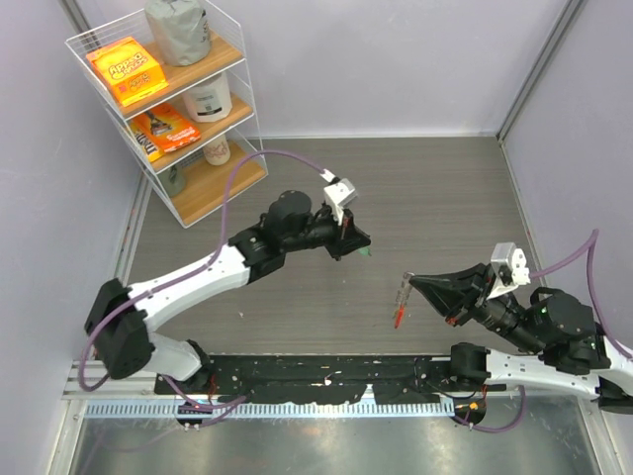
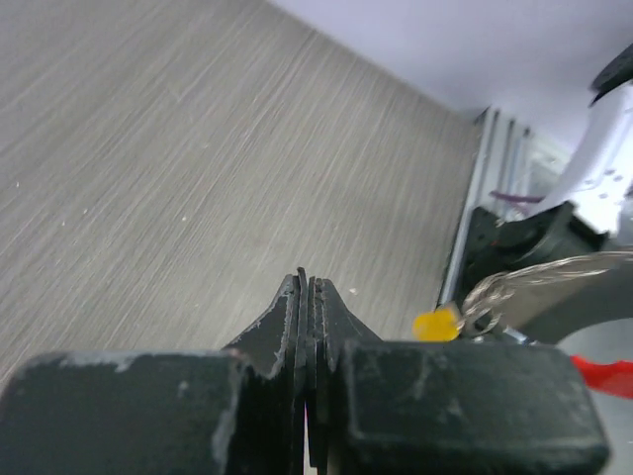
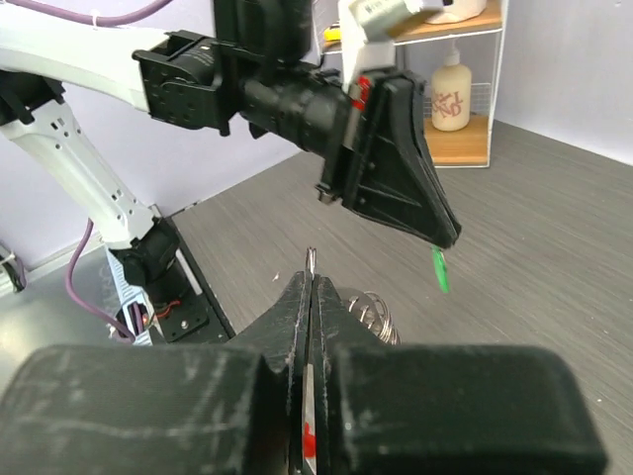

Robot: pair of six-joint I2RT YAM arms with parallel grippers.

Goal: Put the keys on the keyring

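My left gripper (image 1: 362, 246) is shut on the green key (image 1: 369, 253), held above the table's middle. In the right wrist view the green key (image 3: 438, 269) pokes down out of the left gripper's tip (image 3: 450, 236). My right gripper (image 1: 408, 281) is shut on the keyring (image 1: 399, 309), whose red crescent hangs below with silvery chain beside it. A metal loop (image 3: 311, 259) sticks out between the right fingers, and chain coils (image 3: 379, 313) lie behind them. In the left wrist view the yellow key (image 2: 436, 324) sits against the keyring's silvery ring (image 2: 499, 288). I cannot tell whether it is threaded on.
A white wire shelf (image 1: 253, 91) with orange boxes, a grey bag and bottles stands at the back left. A black rail (image 1: 326, 381) runs along the near edge between the arm bases. Purple walls close the table on both sides.
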